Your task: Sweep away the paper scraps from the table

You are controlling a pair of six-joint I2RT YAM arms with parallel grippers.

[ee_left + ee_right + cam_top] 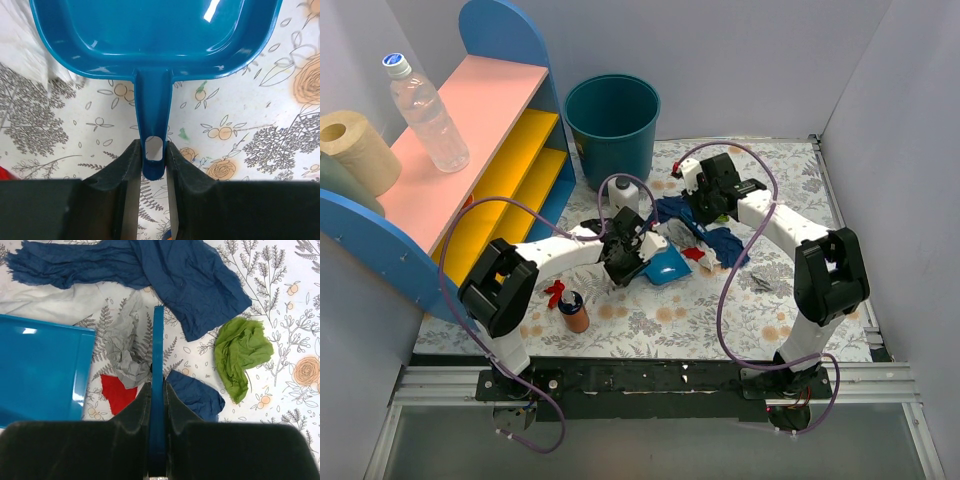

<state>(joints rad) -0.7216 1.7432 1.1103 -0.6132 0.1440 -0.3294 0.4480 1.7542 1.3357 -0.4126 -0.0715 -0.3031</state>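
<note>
My left gripper (pixel 623 255) is shut on the handle (pixel 152 120) of a blue dustpan (pixel 665 268), which lies flat on the table (pixel 650 320). Its pan (pixel 155 30) looks empty. My right gripper (pixel 712 200) is shut on a blue hand brush (pixel 158 365), held edge-on among the paper scraps. Around the brush lie a large dark blue scrap (pixel 190 280), a green one (pixel 242 352), a grey one (pixel 125 347), a red one (pixel 117 392), a small dark blue one (pixel 197 397) and a white one (pixel 55 302). The dustpan's edge (pixel 37 372) is just left of them.
A teal bin (pixel 612 125) stands at the back. A pink-and-yellow shelf unit (pixel 490 150) with a water bottle (pixel 425 110) fills the left. A small brown bottle (pixel 574 312) and a red scrap (pixel 556 293) sit at the front left. A grey scrap (pixel 760 284) lies at the right.
</note>
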